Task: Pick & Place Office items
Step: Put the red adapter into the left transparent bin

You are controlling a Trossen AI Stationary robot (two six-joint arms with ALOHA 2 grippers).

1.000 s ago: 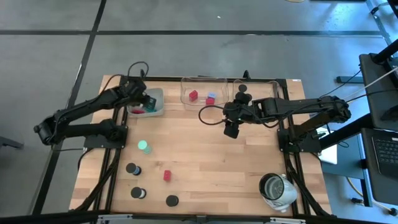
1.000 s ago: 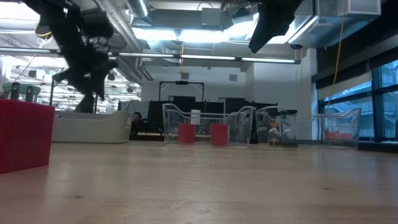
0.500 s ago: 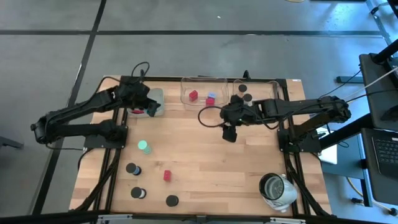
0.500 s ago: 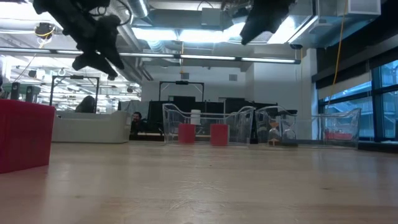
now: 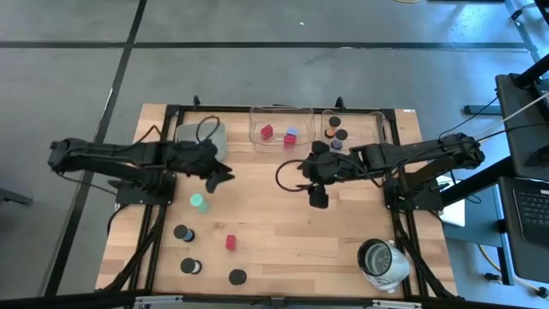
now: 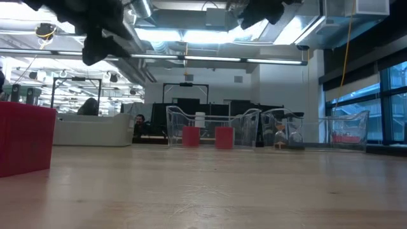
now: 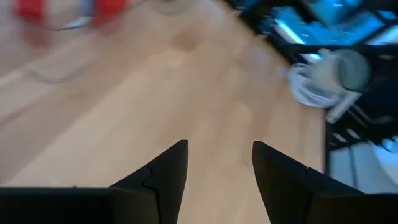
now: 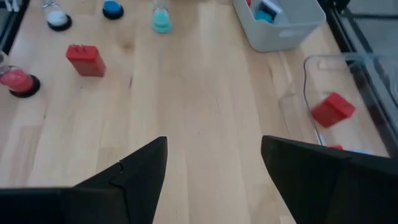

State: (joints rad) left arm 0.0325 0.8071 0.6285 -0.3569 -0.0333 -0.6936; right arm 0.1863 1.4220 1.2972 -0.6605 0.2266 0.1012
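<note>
Office items are lying scattered on the bare wooden table (image 5: 283,223): a green disc (image 5: 198,202), a red block (image 5: 230,243) and black round caps (image 5: 184,233) toward the near left. Nothing is blocking them. The left gripper (image 5: 221,176), spread and empty, is hovering just beyond the disc. The right gripper (image 5: 318,199), also spread and empty, is hanging mid-table near the clear trays (image 5: 279,124) holding more pieces.

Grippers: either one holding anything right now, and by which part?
Nothing is held. The left gripper stands open over bare table, and the right gripper is open too, with only wood between its fingers.
</note>
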